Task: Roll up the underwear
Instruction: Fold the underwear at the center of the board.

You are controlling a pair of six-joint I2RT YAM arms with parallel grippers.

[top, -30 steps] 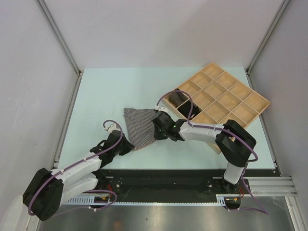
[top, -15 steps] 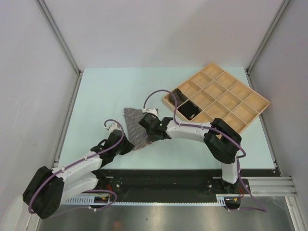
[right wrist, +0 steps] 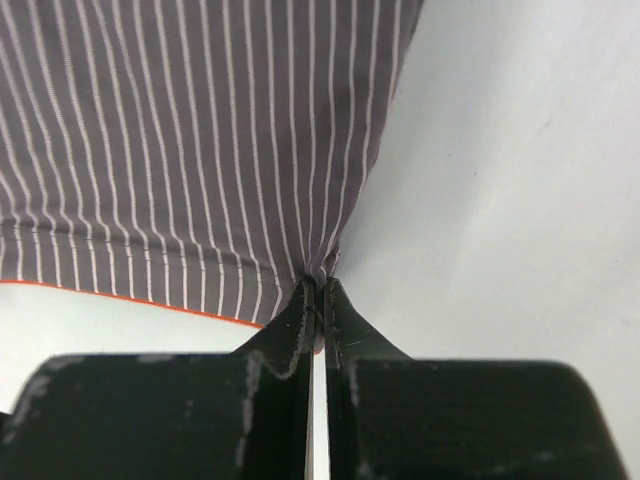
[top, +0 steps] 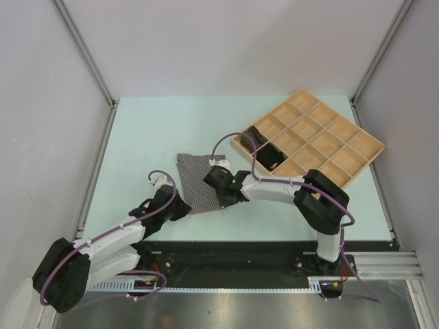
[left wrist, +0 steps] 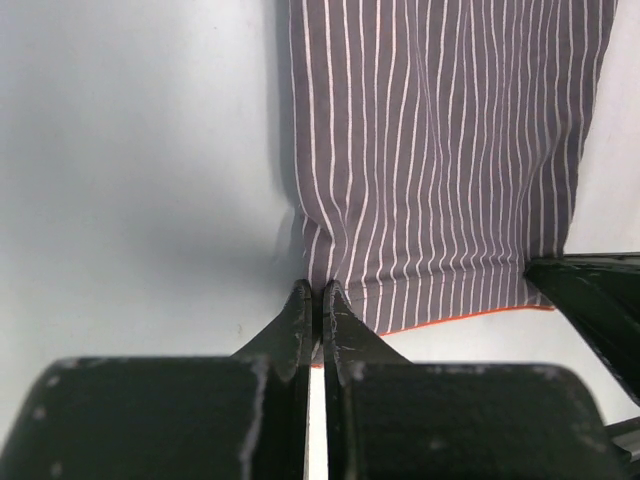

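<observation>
Grey cloth briefs with thin white stripes and an orange edge (top: 197, 182): spread flat on the pale green table (top: 151, 130), in the near middle, between the two grippers; striped body runs away from the arms, orange-edged hem lies on the near side
Left gripper (top: 182, 208): black fingers clenched together on the near left corner of the striped briefs
Left wrist view: fingertips of the left gripper (left wrist: 312, 290) meet with no gap, a small fold of the striped fabric (left wrist: 440, 170) nipped between them just above the orange hem; cloth stretches up and to the right from the tips, bare table to the left
Right gripper (top: 223, 197): black fingers clamped shut on the near right corner of the same briefs
Right wrist view: tips of the right gripper (right wrist: 317, 285) pressed together with a pinch of striped cloth (right wrist: 200, 130) gathered into them; stripes converge toward the pinch, the orange hem runs off to the left, bare table to the right
Grippers to each other: near, with the hem of the briefs spanning between them; a dark part of the right gripper shows at the right edge of the left wrist view, just beyond the hem's end
Pale wooden compartmented tray (top: 312, 133): far right of the table, turned at an angle, apart from the striped briefs
Dark cloth bundle (top: 252, 136): in the tray's corner compartment nearest the briefs
Second dark cloth bundle (top: 270, 160): in the adjoining compartment along the tray's near edge; exact colours of the two cannot be told apart
</observation>
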